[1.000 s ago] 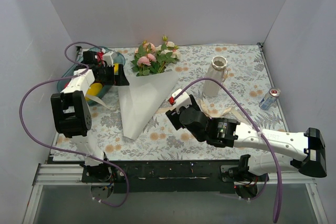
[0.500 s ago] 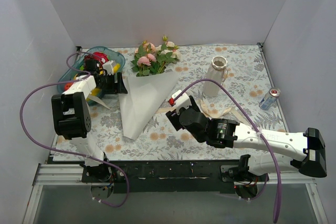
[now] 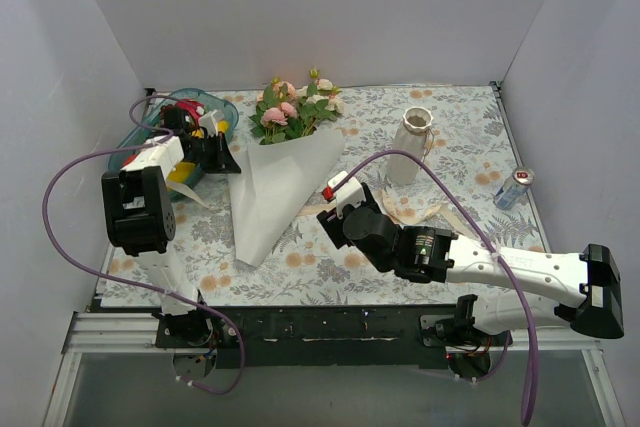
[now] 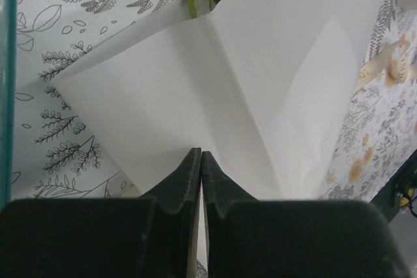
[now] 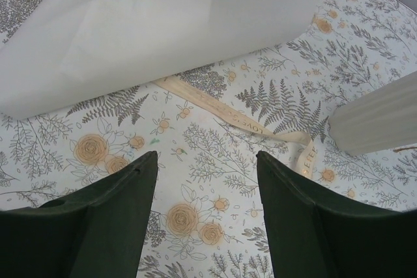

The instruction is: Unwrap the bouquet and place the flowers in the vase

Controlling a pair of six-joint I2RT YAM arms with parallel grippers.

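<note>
Two changes since a second ago: the left gripper (image 4: 199, 155), wide open then, is now closed on the near edge of the wrapping paper (image 4: 260, 83). The bouquet (image 3: 285, 162) lies flat ahead of those jaws. The right gripper (image 5: 207, 155) stays wide open and holds nothing. Its camera shows the ribbon (image 5: 221, 112) lying loose just ahead and the vase (image 5: 378, 122) ahead to the right. The lettering on the ribbon is too blurred to read.

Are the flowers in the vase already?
No, the flowers lie down, wrapped in their white paper, and the vase stands apart from them.
</note>
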